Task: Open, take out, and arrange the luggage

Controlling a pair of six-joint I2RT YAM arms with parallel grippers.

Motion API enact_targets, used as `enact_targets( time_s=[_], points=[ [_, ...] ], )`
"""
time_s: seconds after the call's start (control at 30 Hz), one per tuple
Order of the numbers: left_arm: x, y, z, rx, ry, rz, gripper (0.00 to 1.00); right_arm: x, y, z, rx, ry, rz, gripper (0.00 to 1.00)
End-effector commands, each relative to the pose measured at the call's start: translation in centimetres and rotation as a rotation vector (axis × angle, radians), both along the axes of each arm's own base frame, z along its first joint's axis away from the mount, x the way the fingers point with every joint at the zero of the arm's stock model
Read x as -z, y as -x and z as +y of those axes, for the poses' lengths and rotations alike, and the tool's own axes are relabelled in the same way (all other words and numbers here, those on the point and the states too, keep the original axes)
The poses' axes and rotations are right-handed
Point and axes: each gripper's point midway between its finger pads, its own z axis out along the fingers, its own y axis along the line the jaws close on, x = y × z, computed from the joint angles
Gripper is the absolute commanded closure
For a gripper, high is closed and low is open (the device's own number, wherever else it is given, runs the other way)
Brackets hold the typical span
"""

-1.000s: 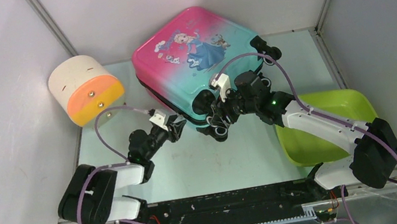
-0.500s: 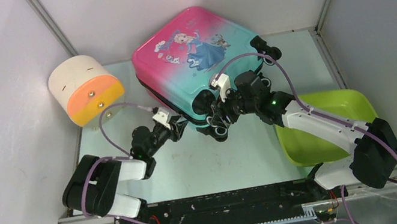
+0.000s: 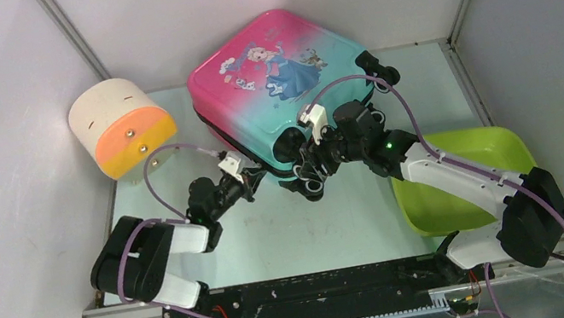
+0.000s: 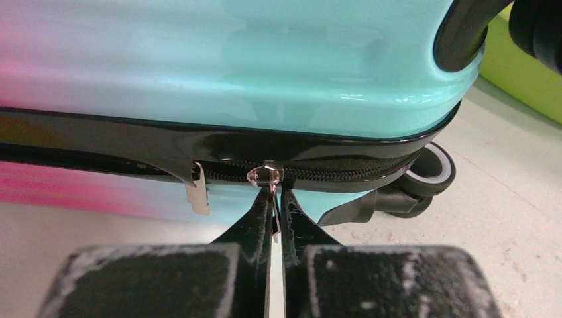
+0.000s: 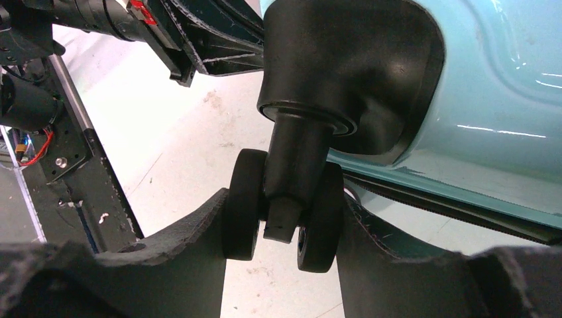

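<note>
The luggage [image 3: 272,66], a pink-to-teal hard-shell suitcase with a princess print, lies flat and zipped shut at the back of the table. My left gripper [image 4: 273,192] is at its near edge, shut on a silver zipper pull [image 4: 265,175] on the black zip. A second pull [image 4: 197,195] hangs just left of it. My right gripper [image 5: 281,218] is shut on the black double wheel [image 5: 321,212] at the suitcase's near corner, one finger on each side. From above, the left gripper [image 3: 255,176] and the right gripper [image 3: 310,180] sit close together.
A cream-and-orange cylinder [image 3: 121,125] lies at the back left. A lime-green plastic tub [image 3: 479,169] sits at the right under my right arm. Grey walls close in the table on three sides. Another black wheel [image 4: 431,172] shows at the suitcase's lower corner.
My left arm has moved forward to the suitcase's edge and its gripper has closed on the zipper pull. The right arm and the suitcase have not moved.
</note>
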Motion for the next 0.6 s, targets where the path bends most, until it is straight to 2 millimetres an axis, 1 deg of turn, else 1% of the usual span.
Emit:
enact_targets(
  time_s=[0.0,0.1,0.17,0.2,0.23,0.27,0.3,0.33,0.37,0.57],
  points=[
    [-4.4,0.4,-0.9,0.024,0.097,-0.087,0.98,-0.4,0.7,2.0,-0.094,-0.047,-0.019,1.0],
    [-4.3,1.2,-1.1,0.033,0.088,-0.062,1.0,-0.9,0.7,2.4,-0.071,-0.084,0.009,1.0],
    [-3.5,2.0,-1.7,0.055,0.062,-0.001,1.0,-1.3,0.6,2.9,-0.059,-0.11,0.02,1.0],
    [-3.9,2.3,-1.8,0.058,0.062,0.002,1.0,-1.6,0.5,3.2,-0.058,-0.126,0.015,1.0],
    [-3.6,2.8,-2.2,0.072,0.053,0.028,1.0,-1.8,0.5,3.5,-0.048,-0.14,0.026,1.0],
    [-3.9,3.1,-2.4,0.073,0.058,0.031,1.0,-2.1,0.4,3.8,-0.047,-0.155,0.02,1.0],
    [-3.6,3.8,-2.9,0.09,0.055,0.048,1.0,-2.2,0.3,4.0,-0.034,-0.167,0.026,1.0],
    [-4.1,4.1,-3.1,0.093,0.065,0.043,1.0,-2.2,0.2,4.3,-0.022,-0.172,0.023,1.0],
    [-4.3,4.8,-3.6,0.112,0.065,0.048,1.0,-2.9,-0.1,4.7,-0.013,-0.2,0.011,1.0],
    [-4.8,6.9,-5.3,0.147,0.068,0.097,1.0,-3.2,-0.7,6.1,0.058,-0.244,0.019,1.0]
  ],
)
